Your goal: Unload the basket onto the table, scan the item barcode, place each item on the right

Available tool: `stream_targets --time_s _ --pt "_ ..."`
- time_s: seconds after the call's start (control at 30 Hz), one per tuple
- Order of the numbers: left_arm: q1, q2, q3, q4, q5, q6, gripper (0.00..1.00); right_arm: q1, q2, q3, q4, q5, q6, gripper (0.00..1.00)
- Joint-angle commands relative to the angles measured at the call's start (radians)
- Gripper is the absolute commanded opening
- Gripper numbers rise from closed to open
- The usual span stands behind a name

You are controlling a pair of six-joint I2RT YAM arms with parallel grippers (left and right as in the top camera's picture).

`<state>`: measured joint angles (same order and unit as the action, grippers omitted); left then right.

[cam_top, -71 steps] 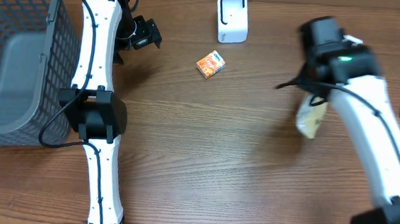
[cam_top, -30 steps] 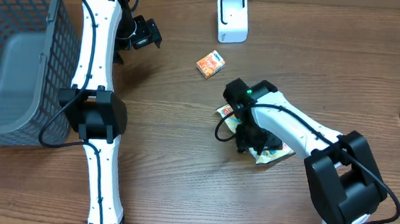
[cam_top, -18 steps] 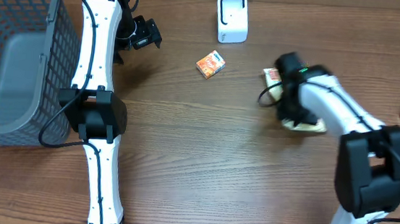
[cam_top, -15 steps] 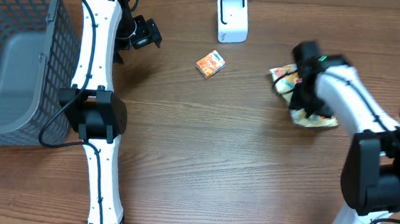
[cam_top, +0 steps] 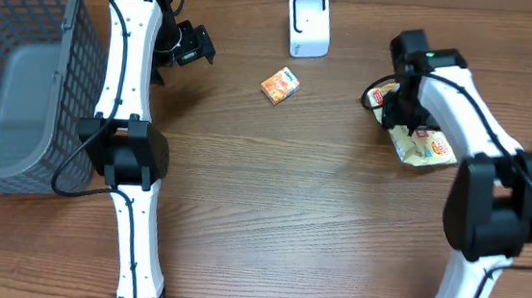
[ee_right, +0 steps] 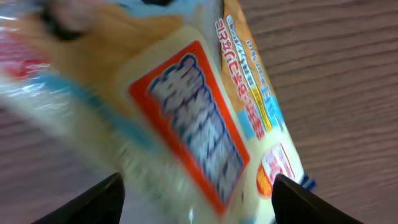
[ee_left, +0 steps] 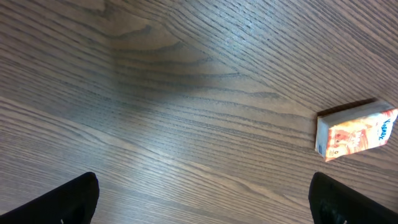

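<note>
The left hand [cam_top: 191,46] is hanging wide open beside the small orange carton [cam_top: 279,85], likely keeping out of the way. The white scanner [cam_top: 308,23] is standing at the back of the bench [cam_top: 271,198]. The right hand [cam_top: 398,105] is straddling the snack bag [cam_top: 421,145], gripping or releasing I cannot tell; the crinkly yellow-orange bag is lying right of the scanner, barcode unseen

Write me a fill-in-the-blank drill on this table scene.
The grey mesh basket stands beside the ____ arm. The small cardboard carton nearest the white box-shaped scanner is ____. The left pincer holds ____. The yellow snack packet lies under the ____ arm.
Missing: left; orange; nothing; right.
</note>
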<state>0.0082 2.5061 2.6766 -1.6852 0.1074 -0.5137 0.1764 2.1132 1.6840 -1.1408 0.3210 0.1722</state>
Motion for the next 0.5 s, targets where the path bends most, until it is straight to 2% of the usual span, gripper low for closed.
stream_targets --time_s 0.0,0.1,0.2,0.23,0.27,0.3,0.47 --pt "-0.002 -0.007 0.002 -0.002 -0.011 0.02 1.0 -0.007 0.058 -0.01 0.022 0.071 -0.025 0.74" --pt "-0.002 -0.007 0.002 -0.002 -0.011 0.02 1.0 -0.007 0.086 -0.01 0.029 0.047 -0.024 0.63" --pt "-0.002 -0.007 0.002 -0.002 -0.011 0.02 1.0 -0.007 0.099 -0.01 0.032 0.001 -0.024 0.36" --pt "-0.002 -0.007 0.002 -0.002 -0.011 0.019 1.0 -0.006 0.1 -0.01 0.032 -0.012 -0.015 0.18" --pt "-0.002 -0.007 0.002 -0.002 -0.011 0.019 1.0 -0.005 0.1 -0.007 0.031 -0.016 0.008 0.07" --pt "-0.004 -0.007 0.002 -0.002 -0.011 0.02 1.0 -0.002 0.098 0.008 0.017 -0.037 0.022 0.04" --pt "-0.008 -0.007 0.002 -0.002 -0.011 0.019 1.0 0.026 0.098 0.153 -0.046 -0.121 0.039 0.04"
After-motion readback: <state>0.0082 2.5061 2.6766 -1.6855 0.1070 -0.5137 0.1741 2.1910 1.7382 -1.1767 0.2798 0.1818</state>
